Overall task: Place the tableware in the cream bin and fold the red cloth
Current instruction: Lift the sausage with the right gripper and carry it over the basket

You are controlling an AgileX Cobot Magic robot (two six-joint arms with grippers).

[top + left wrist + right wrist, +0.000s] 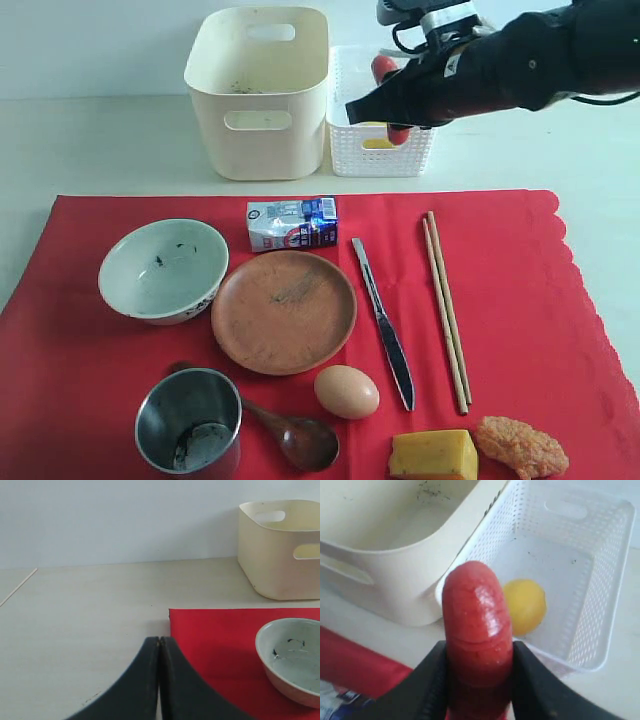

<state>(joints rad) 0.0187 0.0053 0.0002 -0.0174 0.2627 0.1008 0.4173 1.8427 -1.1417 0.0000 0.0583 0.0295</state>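
My right gripper (479, 655) clamps sausage (477, 615) over white basket (350, 150) (lemon (526, 605) inside) | my left gripper (159, 652) pressed together | cream bin (258, 140) at 12 o'clock of brown plate (284, 312) on red cloth (540, 300)

On cloth (560, 330): bowl (163, 268) left, plate (284, 311) beside, then knife (383, 322), chopsticks (446, 310) right. Cup (190, 432), spoon (290, 432), egg (346, 391) in front of plate. Behind cloth: bin (258, 155), basket (380, 160) to right, lemon (525, 605) inside.

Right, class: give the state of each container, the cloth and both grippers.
cream bin, upright, no tableware seen inside
white basket, upright, holds a lemon
bowl, upright, empty
steel cup, upright
red cloth, spread flat
left gripper, shut, empty
right gripper, shut on the sausage
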